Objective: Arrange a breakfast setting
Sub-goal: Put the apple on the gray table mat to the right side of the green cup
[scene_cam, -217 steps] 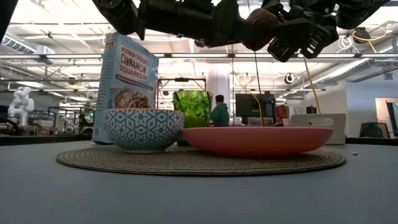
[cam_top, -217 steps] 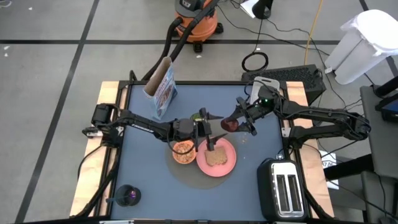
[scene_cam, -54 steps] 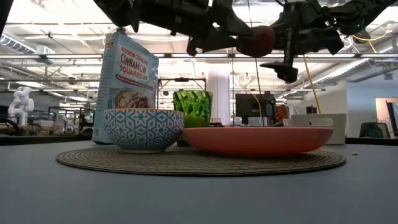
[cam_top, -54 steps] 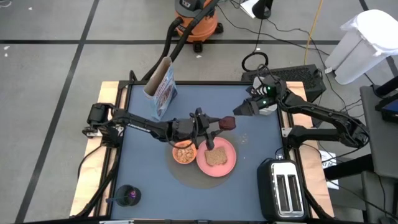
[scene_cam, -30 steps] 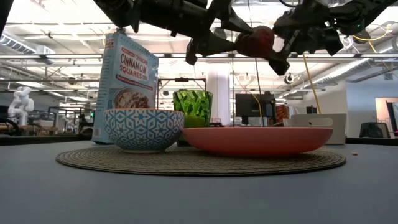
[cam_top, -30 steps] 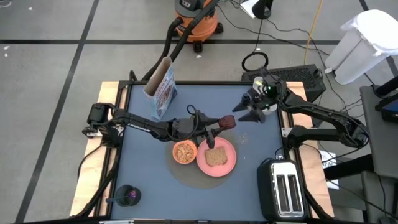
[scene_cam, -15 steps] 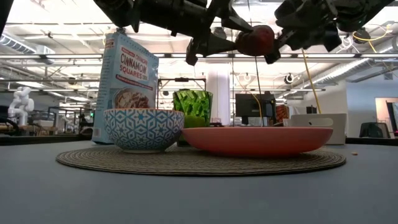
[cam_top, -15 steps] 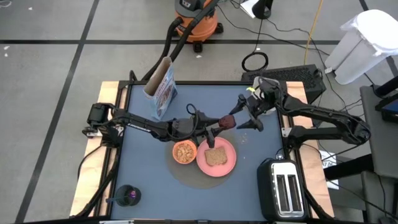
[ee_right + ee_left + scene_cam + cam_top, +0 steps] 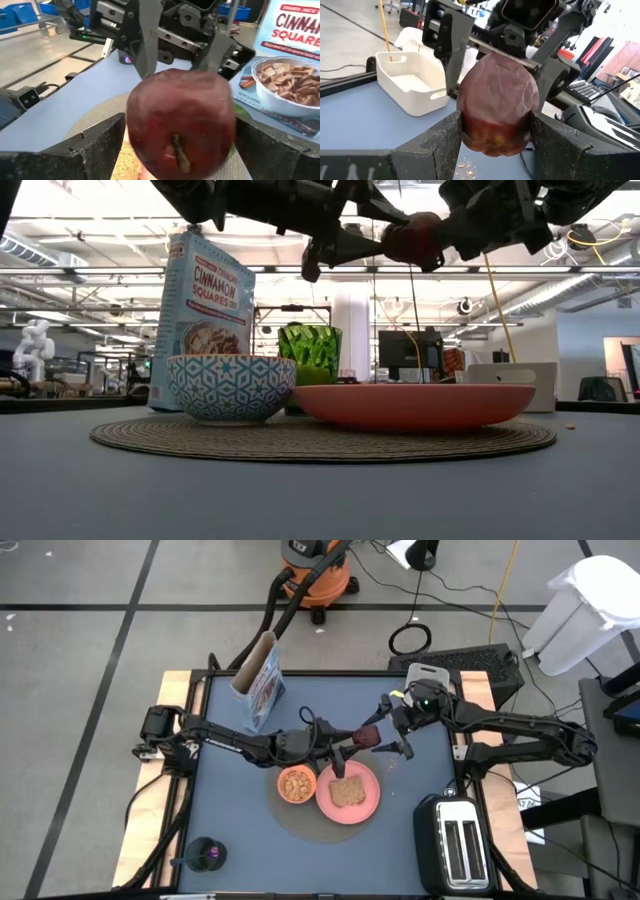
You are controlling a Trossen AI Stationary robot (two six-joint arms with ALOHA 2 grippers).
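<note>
Between both grippers' jaws, dark-red fruit [image 9: 366,736].

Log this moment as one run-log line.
phase: apple handover above plate | left end effector: shut on apple | right end effector: open around apple

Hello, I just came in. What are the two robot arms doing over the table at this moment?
They are passing a dark-red apple between them in the air, above the far edge of the pink plate. The left gripper holds the apple. The right gripper stands open, one finger on each side of it. On the plate lies a toast slice; beside it are an orange bowl of cereal and a cereal box.
</note>
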